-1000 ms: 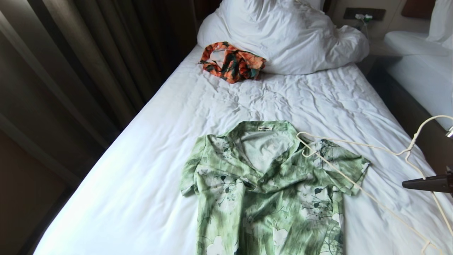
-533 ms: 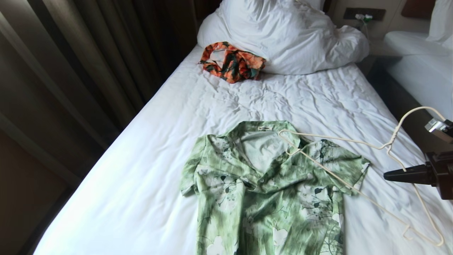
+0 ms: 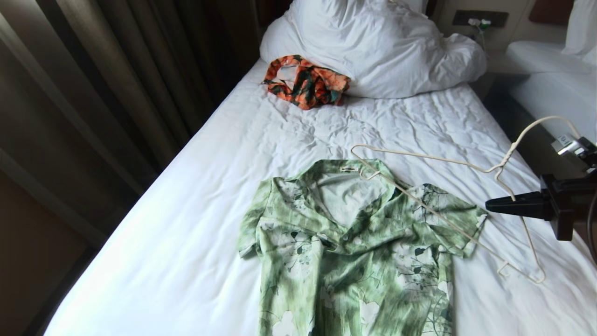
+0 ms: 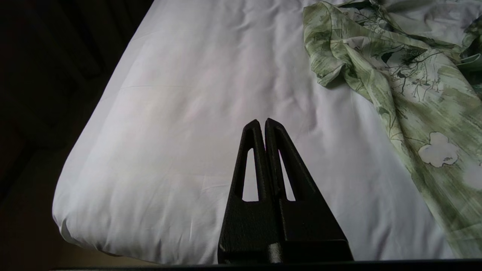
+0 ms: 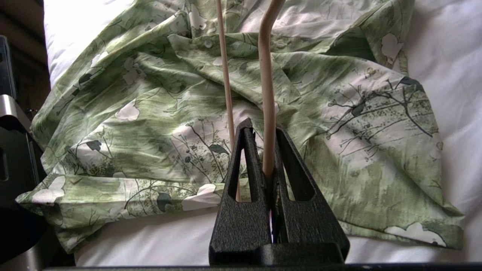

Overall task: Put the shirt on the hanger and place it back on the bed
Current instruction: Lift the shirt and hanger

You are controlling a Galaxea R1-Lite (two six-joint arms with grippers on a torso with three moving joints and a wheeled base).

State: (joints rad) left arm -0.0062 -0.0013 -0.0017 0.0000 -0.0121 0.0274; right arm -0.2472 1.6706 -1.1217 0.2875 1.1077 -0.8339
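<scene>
Shirt (image 3: 354,242) lies face up and spread flat on the bed (image 3: 186,224), collar toward twelve o'clock and hem running off the six o'clock edge of the head view, its neckline gaping open; that flat, opened layout reads as deliberate, since it leaves the collar free for a wire end to slide in. The hanger (image 3: 447,186) sits toward three o'clock of the collar, tilted, with its far shoulder tip just over the collar's right side and its lower bar crossing above the right sleeve. The right gripper (image 3: 489,205) comes in from the three o'clock edge and is clamped on the hanger's wire close below the twisted neck; the right wrist view shows the wire pinched between the closed fingers (image 5: 244,158). Gripping there, near the hook rather than out on an arm, probably keeps both shoulder ends clear to enter the garment and lets the wrist steer the whole frame. The left gripper (image 4: 262,122) hangs low near the bed's seven o'clock corner with its fingers pressed together on nothing, beside the shirt's left side, likely waiting to lift the collar. An orange floral garment (image 3: 305,81) rests against the bunched duvet (image 3: 373,42) at twelve o'clock, well apart from the work
</scene>
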